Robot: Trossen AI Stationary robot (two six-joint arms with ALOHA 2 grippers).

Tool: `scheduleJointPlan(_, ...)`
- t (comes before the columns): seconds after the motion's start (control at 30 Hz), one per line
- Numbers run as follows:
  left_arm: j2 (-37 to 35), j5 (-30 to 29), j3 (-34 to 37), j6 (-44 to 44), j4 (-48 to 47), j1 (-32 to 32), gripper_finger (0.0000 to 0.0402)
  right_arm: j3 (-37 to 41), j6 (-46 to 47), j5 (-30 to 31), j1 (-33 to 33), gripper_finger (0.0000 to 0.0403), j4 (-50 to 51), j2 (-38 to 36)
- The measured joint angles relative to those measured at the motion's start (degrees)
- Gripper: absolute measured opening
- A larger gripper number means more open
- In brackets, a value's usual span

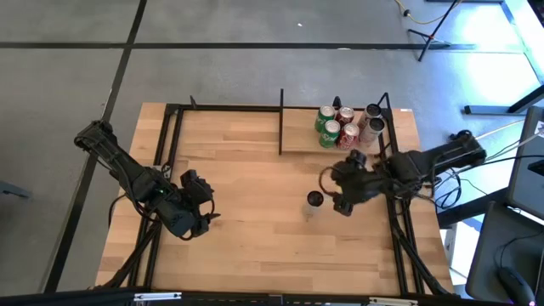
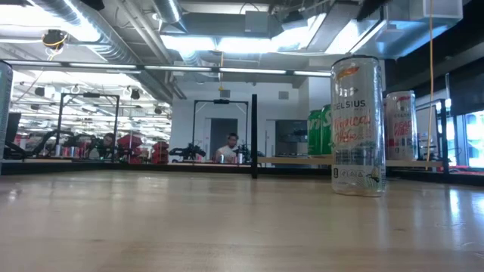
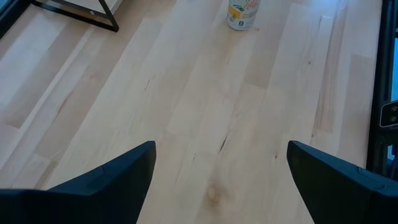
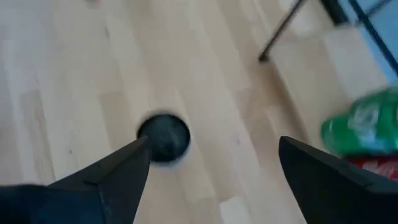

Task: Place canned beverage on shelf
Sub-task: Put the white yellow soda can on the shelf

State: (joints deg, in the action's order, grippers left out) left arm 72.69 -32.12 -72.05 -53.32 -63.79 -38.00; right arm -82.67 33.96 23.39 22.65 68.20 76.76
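**Lone can upright on table, short of shelf**

Left gripper (image 1: pixel 202 217) parked at 8 o'clock, fingers spread, grasping nothing. Can (image 1: pixel 314 201) standing free mid-table, label cut off in left wrist view. Right gripper (image 1: pixel 337 194) just beside it at 3 o'clock, fingers wide, released. Shelf (image 1: pixel 297 143) at 1 o'clock, cans (image 1: pixel 344 124) clustered there, blurred in right wrist view.

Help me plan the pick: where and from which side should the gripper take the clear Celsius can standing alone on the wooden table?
Grip the clear Celsius can around its mid-body, probably coming down from above. It stands upright, alone, with bare table around it. The open right gripper is still to the right of its dark top.
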Motion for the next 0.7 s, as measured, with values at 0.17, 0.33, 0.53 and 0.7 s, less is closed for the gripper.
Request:
scheduleJointPlan(0.17, 0.0, 0.0, 0.0, 0.0, 0.0, 0.0, 0.035, 9.0, 12.0, -4.0, 1.5, 0.0337, -4.6, -2.6)
scheduleJointPlan(0.33, 0.0, -0.1, 0.0, 0.0, 0.0, 0.0, 0.035, 15.2, 13.7, -7.3, 1.4, 0.0337, -12.9, -2.6)
scheduleJointPlan(0.53, 0.0, -0.2, 0.0, 1.2, 0.0, 0.0, 0.035, 16.0, 10.4, -5.7, 1.4, 0.0337, -14.5, -2.6)
scheduleJointPlan(0.7, 0.0, -0.2, 0.0, 1.2, 0.0, 0.0, 0.035, 17.7, 6.5, -3.2, 1.4, 0.0337, -18.1, -2.6)
